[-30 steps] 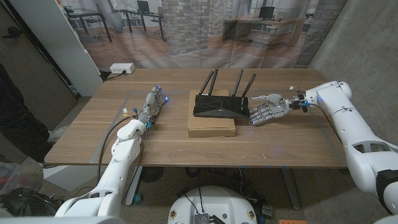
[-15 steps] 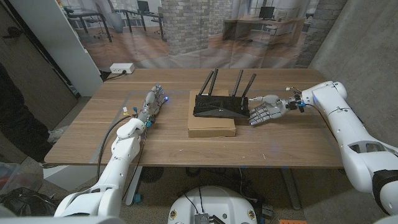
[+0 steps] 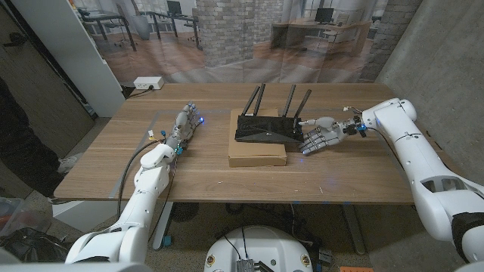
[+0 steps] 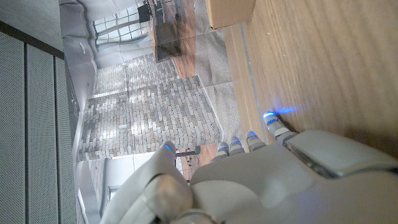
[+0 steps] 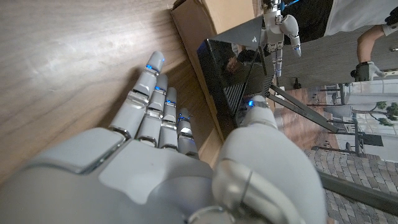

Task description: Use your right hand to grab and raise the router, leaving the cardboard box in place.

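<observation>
**Router not yet grasped — right hand at its end**

The router (image 3: 268,128), black with antennas standing up, sits on top of the cardboard box (image 3: 258,150) at the centre of the head view, on the wooden table (image 3: 348,170). Nothing has lifted: the router's base lies on the box, and the box lies flat on the table.

The right hand (image 3: 318,134) is just to the picture right of the router, fingers spread and reaching toward its end. In the right wrist view the right hand (image 5: 168,155) is open, its fingers (image 5: 152,106) stretched along the table beside the box edge and the thumb above, close to the router's (image 5: 233,74) dark side — it holds nothing. Whether a fingertip touches the casing cannot be told.

The left hand (image 3: 184,125) waits at centre left of the head view, above the table well apart from the box, fingers extended and holding nothing.

By this showing the approach is nearly done; the closing of the hand on the router and the raise are left, with the box to stay put.
</observation>
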`<state>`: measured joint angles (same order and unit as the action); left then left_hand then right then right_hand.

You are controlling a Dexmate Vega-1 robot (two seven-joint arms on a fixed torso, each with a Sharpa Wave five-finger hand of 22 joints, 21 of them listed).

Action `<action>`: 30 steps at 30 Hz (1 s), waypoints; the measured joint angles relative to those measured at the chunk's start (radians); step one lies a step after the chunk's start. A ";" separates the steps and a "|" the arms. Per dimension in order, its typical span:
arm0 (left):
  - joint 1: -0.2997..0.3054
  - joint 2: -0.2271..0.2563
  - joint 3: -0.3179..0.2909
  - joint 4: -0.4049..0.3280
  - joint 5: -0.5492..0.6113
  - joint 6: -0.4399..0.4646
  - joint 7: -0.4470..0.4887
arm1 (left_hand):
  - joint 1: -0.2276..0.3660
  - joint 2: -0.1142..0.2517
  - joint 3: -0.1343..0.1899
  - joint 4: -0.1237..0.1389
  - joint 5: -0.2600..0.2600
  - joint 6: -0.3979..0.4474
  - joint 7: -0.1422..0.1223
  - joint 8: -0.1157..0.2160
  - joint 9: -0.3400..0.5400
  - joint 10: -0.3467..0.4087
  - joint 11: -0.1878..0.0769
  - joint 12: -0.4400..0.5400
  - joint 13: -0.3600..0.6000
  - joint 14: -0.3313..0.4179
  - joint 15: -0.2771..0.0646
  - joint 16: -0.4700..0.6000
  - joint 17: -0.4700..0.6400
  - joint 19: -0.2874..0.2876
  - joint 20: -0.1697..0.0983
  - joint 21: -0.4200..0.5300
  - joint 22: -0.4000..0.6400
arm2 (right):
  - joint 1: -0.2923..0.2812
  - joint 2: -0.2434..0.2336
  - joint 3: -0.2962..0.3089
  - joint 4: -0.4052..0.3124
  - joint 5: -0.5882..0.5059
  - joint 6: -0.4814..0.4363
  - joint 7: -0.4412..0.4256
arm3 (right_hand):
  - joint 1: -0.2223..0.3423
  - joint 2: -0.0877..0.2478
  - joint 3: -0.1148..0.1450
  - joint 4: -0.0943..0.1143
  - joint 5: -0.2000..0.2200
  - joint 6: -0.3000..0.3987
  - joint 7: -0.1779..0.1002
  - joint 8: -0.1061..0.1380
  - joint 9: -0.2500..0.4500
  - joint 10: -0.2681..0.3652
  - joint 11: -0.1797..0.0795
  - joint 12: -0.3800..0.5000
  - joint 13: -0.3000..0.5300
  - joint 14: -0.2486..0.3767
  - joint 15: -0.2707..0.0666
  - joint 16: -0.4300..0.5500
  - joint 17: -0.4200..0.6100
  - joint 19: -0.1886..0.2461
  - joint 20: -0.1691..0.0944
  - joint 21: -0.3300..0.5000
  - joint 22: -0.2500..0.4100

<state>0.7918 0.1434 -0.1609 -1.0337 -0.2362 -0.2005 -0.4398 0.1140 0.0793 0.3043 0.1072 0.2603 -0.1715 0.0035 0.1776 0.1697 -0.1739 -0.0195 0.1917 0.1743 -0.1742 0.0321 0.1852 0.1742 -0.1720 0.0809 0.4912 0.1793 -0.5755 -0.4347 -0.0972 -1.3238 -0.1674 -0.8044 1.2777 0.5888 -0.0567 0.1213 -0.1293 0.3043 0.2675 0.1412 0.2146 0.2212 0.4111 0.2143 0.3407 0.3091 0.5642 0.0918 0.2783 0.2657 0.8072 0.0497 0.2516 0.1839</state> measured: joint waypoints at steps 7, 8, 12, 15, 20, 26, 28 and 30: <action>-0.004 0.000 -0.007 0.011 0.001 -0.003 -0.007 | 0.000 0.000 0.000 0.000 0.000 0.000 0.000 0.000 0.000 0.000 0.000 0.000 0.000 0.005 0.005 0.000 0.000 0.000 0.000 -0.005 0.000 | -0.001 0.005 -0.018 -0.010 -0.008 -0.009 -0.003 | 0.006 -0.005 -0.010 0.004 0.012 0.021 0.004 0.000 0.005 0.021 -0.001 0.024 0.013 0.038 -0.010 0.011 0.013 0.032 -0.004 0.012 0.000; -0.006 0.000 -0.009 0.013 0.001 -0.003 -0.008 | 0.000 0.000 0.000 0.000 0.000 0.000 0.000 0.000 0.000 0.000 0.000 0.000 0.000 0.005 0.005 0.000 0.000 0.000 0.000 -0.007 0.000 | -0.001 0.005 -0.019 -0.010 -0.009 -0.011 -0.003 | 0.006 -0.005 -0.012 0.004 0.015 0.026 0.001 0.000 0.005 0.027 -0.002 0.030 0.014 0.049 -0.011 0.016 0.015 0.036 -0.007 0.012 0.001; -0.010 -0.001 -0.012 0.022 0.003 -0.005 -0.011 | 0.000 0.000 0.000 0.000 0.000 0.000 0.000 0.000 0.000 0.000 0.000 0.000 0.000 0.005 0.005 0.000 0.000 0.000 0.000 -0.008 0.000 | 0.001 0.009 -0.027 -0.010 -0.013 -0.014 -0.005 | 0.019 0.000 -0.020 0.006 0.025 0.038 0.004 0.000 0.009 0.040 -0.004 0.051 0.025 0.076 -0.028 0.024 0.029 0.068 -0.018 0.023 0.005; -0.017 -0.001 -0.016 0.034 0.007 -0.008 -0.015 | 0.000 0.000 0.000 0.000 0.000 0.000 0.000 0.000 0.000 0.000 0.000 0.000 0.000 0.005 0.005 0.000 0.000 0.000 0.000 -0.008 0.000 | 0.006 0.013 -0.034 -0.007 -0.018 -0.016 -0.008 | 0.030 0.002 -0.022 0.005 0.032 0.049 0.003 0.000 0.010 0.050 -0.003 0.062 0.032 0.098 -0.036 0.032 0.038 0.084 -0.023 0.027 0.005; -0.026 -0.002 -0.019 0.049 0.010 -0.014 -0.020 | 0.000 0.000 0.000 0.000 0.000 0.000 0.000 0.000 0.000 0.000 0.000 0.000 0.000 0.005 0.005 0.000 0.000 0.000 0.000 -0.008 0.000 | 0.011 0.017 -0.041 0.001 -0.023 -0.016 -0.009 | 0.053 0.010 -0.027 0.000 0.043 0.065 0.004 0.000 0.016 0.066 -0.009 0.088 0.045 0.131 -0.058 0.048 0.057 0.111 -0.043 0.037 0.008; -0.041 -0.004 -0.025 0.074 0.016 -0.019 -0.026 | 0.000 0.000 -0.002 -0.002 0.000 0.000 0.000 0.000 0.000 0.000 0.000 0.000 0.000 0.005 0.005 0.000 0.000 0.000 -0.001 -0.008 0.000 | 0.019 0.022 -0.051 0.010 -0.032 -0.016 -0.011 | 0.083 0.013 -0.034 -0.001 0.056 0.081 0.007 0.004 0.024 0.076 -0.018 0.119 0.066 0.165 -0.085 0.062 0.088 0.153 -0.081 0.052 0.009; -0.044 -0.005 -0.026 0.079 0.020 -0.022 -0.028 | 0.000 0.000 -0.003 -0.003 0.000 0.000 0.000 0.000 0.000 0.000 0.000 0.000 0.000 0.005 0.005 0.000 0.000 0.000 -0.001 -0.008 0.000 | 0.023 0.024 -0.054 0.013 -0.034 -0.015 -0.011 | 0.093 0.015 -0.034 -0.001 0.059 0.081 0.007 0.006 0.025 0.077 -0.019 0.128 0.072 0.174 -0.087 0.071 0.097 0.160 -0.089 0.056 0.013; -0.047 -0.005 -0.027 0.084 0.023 -0.023 -0.029 | 0.000 0.000 -0.003 -0.003 0.000 0.000 0.000 0.000 0.000 0.000 0.000 0.000 0.000 0.005 0.005 0.000 0.000 0.002 -0.002 -0.013 0.000 | 0.025 0.026 -0.056 0.016 -0.036 -0.015 -0.011 | 0.101 0.019 -0.040 -0.004 0.062 0.094 0.007 0.006 0.028 0.083 -0.025 0.140 0.078 0.195 -0.091 0.082 0.109 0.173 -0.095 0.066 0.016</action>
<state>0.7444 0.1383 -0.1879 -0.9499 -0.2136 -0.2231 -0.4692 0.1140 0.0792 0.3017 0.1046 0.2603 -0.1715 0.0035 0.1776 0.1697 -0.1739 -0.0195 0.1917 0.1743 -0.1690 0.0372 0.1852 0.1742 -0.1704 0.0787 0.4778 0.1791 -0.5508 -0.4088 -0.1532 -1.3082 -0.2035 -0.8194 1.2666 0.6898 -0.0372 0.0808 -0.1330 0.3660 0.3611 0.1479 0.2208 0.2493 0.4938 0.1889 0.4808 0.3875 0.7590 0.0004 0.3607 0.3744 0.9807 -0.0450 0.3176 0.1995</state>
